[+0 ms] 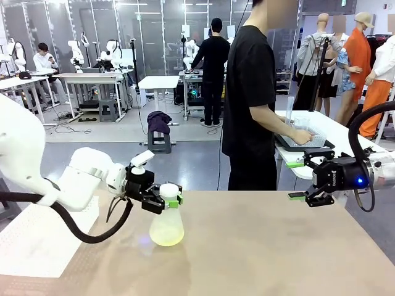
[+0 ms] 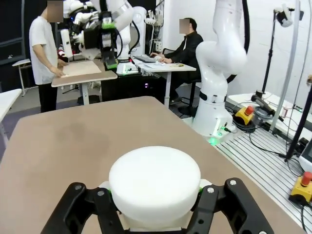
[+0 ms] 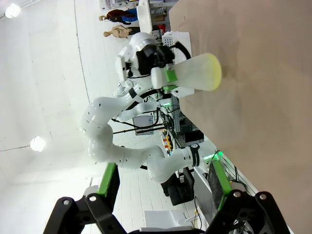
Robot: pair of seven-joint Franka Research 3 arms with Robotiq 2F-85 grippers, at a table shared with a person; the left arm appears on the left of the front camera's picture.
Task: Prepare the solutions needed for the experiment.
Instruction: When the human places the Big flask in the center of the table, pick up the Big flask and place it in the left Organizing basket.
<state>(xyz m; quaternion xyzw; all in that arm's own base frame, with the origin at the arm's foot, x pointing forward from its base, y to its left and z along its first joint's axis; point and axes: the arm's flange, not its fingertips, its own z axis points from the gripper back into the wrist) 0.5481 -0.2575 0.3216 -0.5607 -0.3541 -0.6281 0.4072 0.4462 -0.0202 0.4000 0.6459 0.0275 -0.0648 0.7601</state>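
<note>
A frosted conical flask (image 1: 166, 225) with a white cap (image 1: 170, 190) hangs left of centre over the brown table (image 1: 278, 246), its base just off the tabletop. The solutions (image 1: 166, 237) are a little pale yellow liquid in its bottom. My left gripper (image 1: 164, 201) is shut on the flask's neck just under the cap. In the left wrist view the cap (image 2: 154, 178) sits between the black fingers (image 2: 80, 202). My right gripper (image 1: 296, 180) hovers open at the right edge, well clear of the flask. Its wrist view shows the flask (image 3: 192, 73) and the yellow liquid (image 3: 213, 72) beyond its green pads (image 3: 110, 179).
A white basket (image 1: 37, 240) lies at the table's left edge. Beyond the far side, a person in black (image 1: 250, 105) works with a dark tray (image 1: 305, 143) at a white side table. The brown top stretches bare between flask and right gripper.
</note>
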